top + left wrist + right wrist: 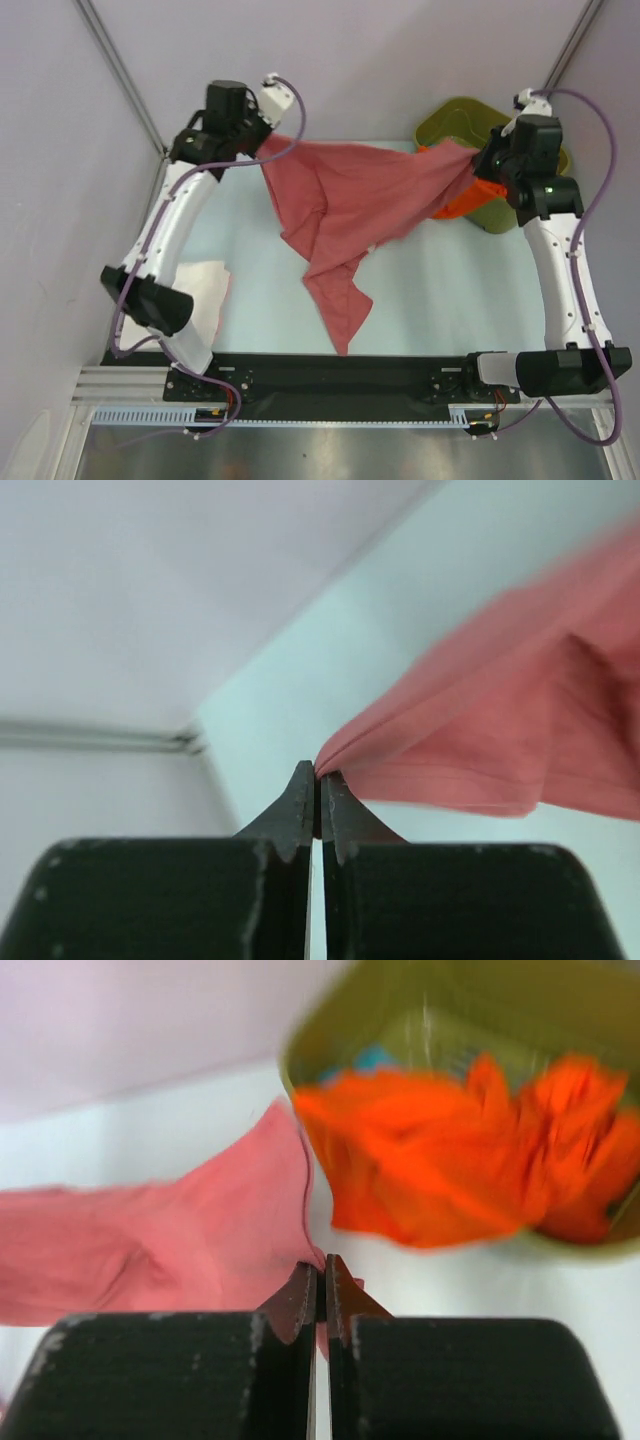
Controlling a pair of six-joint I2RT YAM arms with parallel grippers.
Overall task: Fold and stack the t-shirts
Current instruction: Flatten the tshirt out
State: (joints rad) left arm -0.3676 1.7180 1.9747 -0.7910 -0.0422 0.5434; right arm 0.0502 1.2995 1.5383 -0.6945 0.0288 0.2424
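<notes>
The salmon-red t-shirt (pixel 350 200) hangs stretched between both arms above the table, its lower part drooping to a point near the front. My left gripper (pixel 262 150) is shut on the shirt's left end, cloth (pixel 480 740) pinched at the fingertips (pixel 319 776). At the far right my right gripper (pixel 478 158) is shut on the other end, salmon-red cloth (pixel 200 1240) caught at its tips (pixel 321 1266). An orange t-shirt (pixel 450 1150) spills out of the olive-green bin (pixel 460 118). A white t-shirt (pixel 205 290) lies at the table's left edge.
The olive-green bin (pixel 400 1010) stands at the back right, right behind my right gripper, with a bit of teal cloth (pixel 372 1058) inside. The pale table top (pixel 450 290) is ringed by grey walls. A black rail (pixel 340 375) runs along the near edge.
</notes>
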